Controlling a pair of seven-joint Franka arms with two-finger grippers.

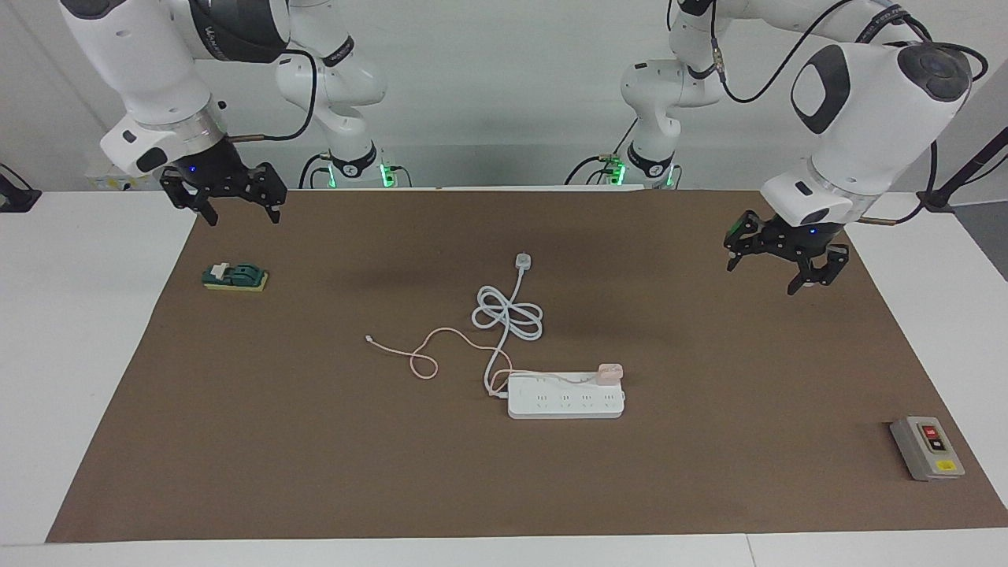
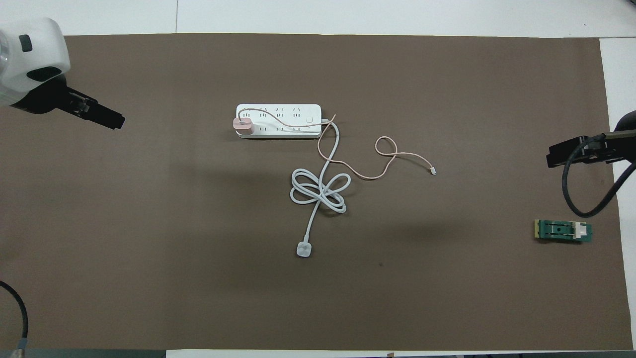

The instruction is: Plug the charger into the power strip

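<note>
A pale wall [image 1: 504, 102] stood at the robots' end of a white table [image 1: 87, 354], most of it covered by a brown mat [image 1: 315, 457]. The left gripper [image 1: 786, 270] hung over the mat's edge at the left arm's end, fingers apart and holding nothing. The right gripper [image 1: 233, 203] hung over the mat's side above a green switch [image 1: 235, 277], fingers likewise apart and empty. The power strip [image 1: 565, 396] lay flat near the middle of the mat, its white cord [image 1: 508, 313] coiled nearer to the robots. The charger [image 1: 609, 372] sat on the strip's end toward the left arm, its pink cable [image 1: 425, 354] trailing off over the mat. A grey button box [image 1: 927, 448] lay at the left arm's end.
</note>
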